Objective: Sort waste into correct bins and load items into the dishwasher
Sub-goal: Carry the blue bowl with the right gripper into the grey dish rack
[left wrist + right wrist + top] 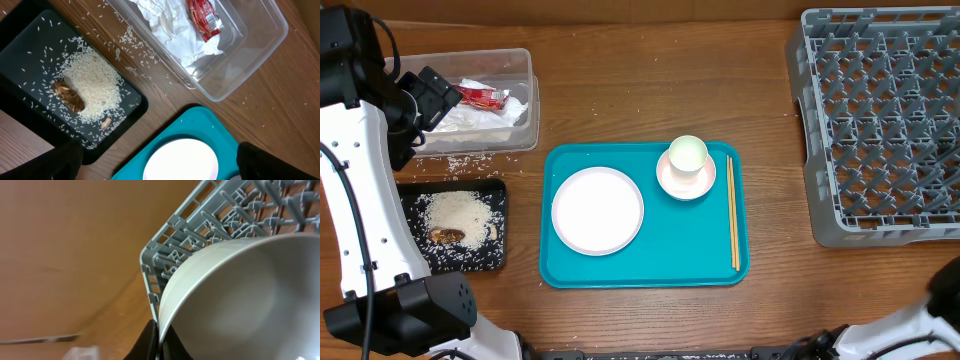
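Waste looks sorted: napkins (170, 35) and the red wrapper (202, 17) lie in the clear tub (525, 100), rice (95, 85) and a brown scrap (69, 95) in the black tray (20, 60), so my left hand (162, 162) hangs above them, fingers wide apart and empty. My right hand (157, 347) is clamped on a bowl's (240, 300) rim, holding it tilted beside the rack's (200, 225) corner, probably to slot it between the pegs. Plate (597, 210), cup (687, 153) in the other bowl (685, 180) and chopsticks (733, 210) wait on the teal tray (690, 250).
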`<state>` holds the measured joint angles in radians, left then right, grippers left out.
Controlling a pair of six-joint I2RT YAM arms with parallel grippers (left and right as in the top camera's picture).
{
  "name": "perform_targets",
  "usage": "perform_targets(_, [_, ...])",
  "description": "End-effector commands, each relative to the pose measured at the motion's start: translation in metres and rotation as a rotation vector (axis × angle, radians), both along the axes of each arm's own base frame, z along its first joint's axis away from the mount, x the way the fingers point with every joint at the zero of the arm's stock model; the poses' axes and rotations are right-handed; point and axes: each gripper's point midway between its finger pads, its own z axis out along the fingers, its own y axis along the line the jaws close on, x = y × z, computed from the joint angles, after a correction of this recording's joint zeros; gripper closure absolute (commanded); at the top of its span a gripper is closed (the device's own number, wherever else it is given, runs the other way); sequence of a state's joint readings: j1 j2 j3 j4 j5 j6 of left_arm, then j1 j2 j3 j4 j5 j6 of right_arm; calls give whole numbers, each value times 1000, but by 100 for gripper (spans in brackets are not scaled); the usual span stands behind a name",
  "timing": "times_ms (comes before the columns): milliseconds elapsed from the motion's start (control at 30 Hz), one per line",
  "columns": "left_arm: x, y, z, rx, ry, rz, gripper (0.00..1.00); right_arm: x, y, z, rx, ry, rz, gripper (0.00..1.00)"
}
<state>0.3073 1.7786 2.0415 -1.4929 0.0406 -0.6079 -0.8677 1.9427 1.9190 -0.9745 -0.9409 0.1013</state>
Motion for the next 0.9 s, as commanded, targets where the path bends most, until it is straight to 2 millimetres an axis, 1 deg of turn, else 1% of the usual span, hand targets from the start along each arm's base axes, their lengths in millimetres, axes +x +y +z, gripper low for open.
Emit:
perform_targets(0, [3, -2, -3, -6, 7, 2, 0, -1, -9, 1, 141, -170, 110, 96])
perform_targets(67, [3, -2, -3, -6, 7, 2, 0, -2, -29, -13, 139, -179, 83, 96])
perform_targets(133, [3, -2, -3, -6, 7, 2, 0, -5, -50, -23, 123, -208, 66, 96])
perform_targets(233, [3, -2, -3, -5, 7, 2, 0, -9, -68, -24, 79, -251, 55, 96])
perform_targets(333, [3, -2, -3, -6, 7, 2, 0, -14, -82, -24, 40, -271, 38, 96])
perform_targets(400, [3, -2, -3, -6, 7, 2, 0, -13, -91, -33, 25, -267, 24, 96])
perform_targets(500, [3, -2, -3, -6, 7, 2, 0, -10, -96, -49, 37, -265, 26, 96])
perform_targets(633, [3, -2, -3, -6, 7, 2, 0, -7, -96, -74, 122, -255, 37, 96])
perform_targets(700, [3, -2, -3, -6, 7, 2, 0, -7, -97, -84, 172, -231, 22, 96])
perform_targets(767, [3, -2, -3, -6, 7, 2, 0, -9, -97, -88, 195, -219, 14, 96])
perform_targets(867, [3, -2, -3, -6, 7, 2, 0, -14, -99, -91, 223, -205, 0, 95])
